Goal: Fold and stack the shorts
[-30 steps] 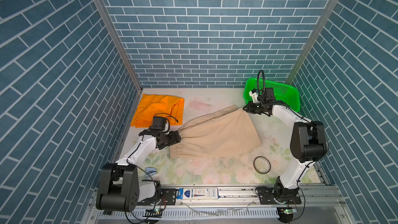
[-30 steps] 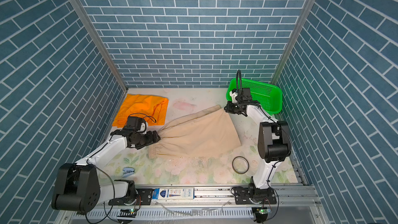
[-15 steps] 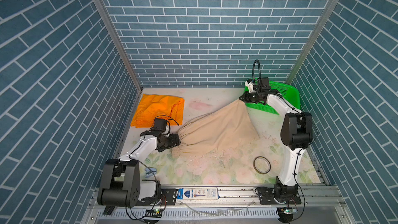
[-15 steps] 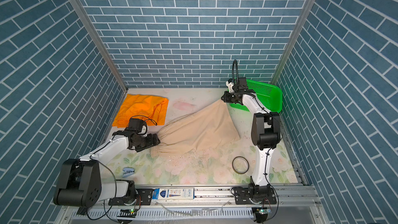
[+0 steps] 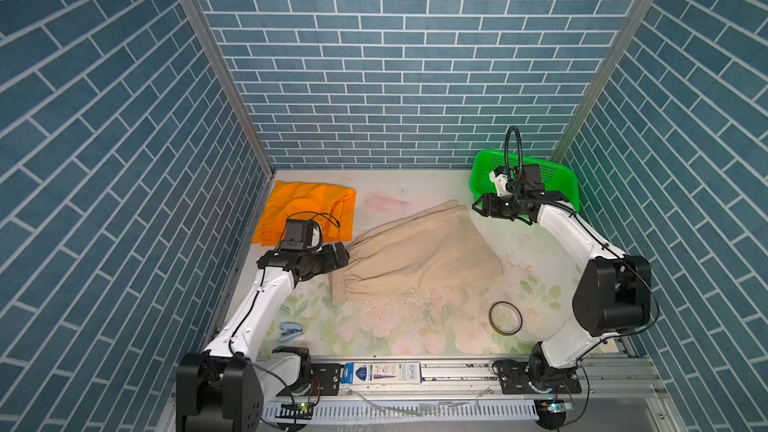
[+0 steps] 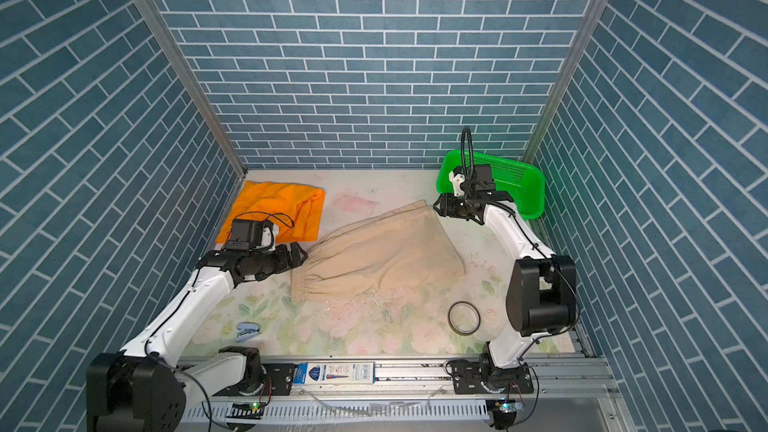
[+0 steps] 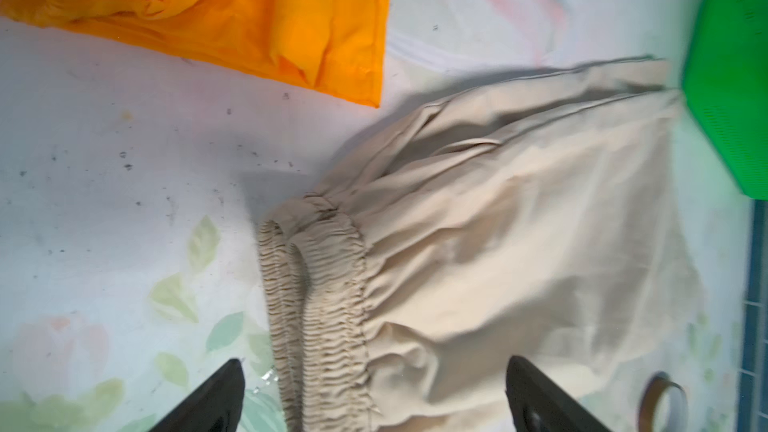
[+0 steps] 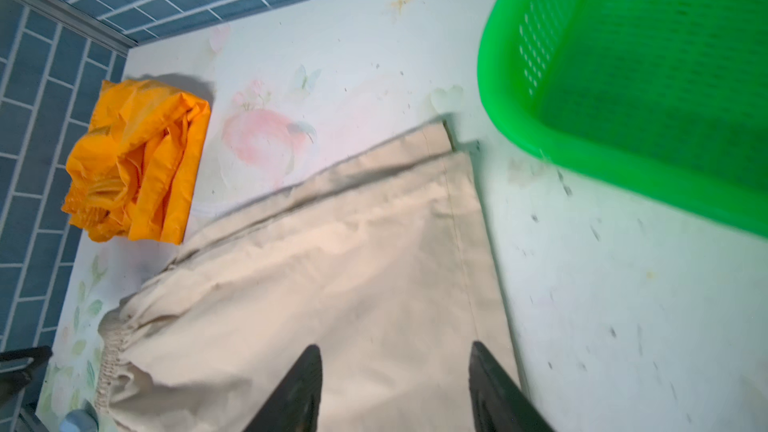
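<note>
Nearest the rail, a stapler [image 5: 290,331] lies well behind the left gripper [image 5: 340,258], beside that arm, and a tape ring [image 5: 505,317] lies well behind the right gripper [image 5: 478,206], near that arm's elbow. Between the two grippers the beige shorts [image 5: 419,259] lie spread on the table [image 5: 415,184], with the waistband [image 7: 316,284] toward the left gripper and the hem toward the right one. The left gripper is released: in the left wrist view its fingers [image 7: 216,392] stand wide apart, and the gathered waistband lies between and just ahead of them, gripped by neither. The right gripper is released too. In the right wrist view its fingers [image 8: 307,380] are parted over the hem edge of the beige cloth, holding nothing. Farther back, the orange shorts [image 5: 307,209] lie bunched just beyond the left gripper, near the beige pair but apart from it. The basket [image 5: 559,178] sits in the far corner, right beside the right gripper on its far side.
</note>
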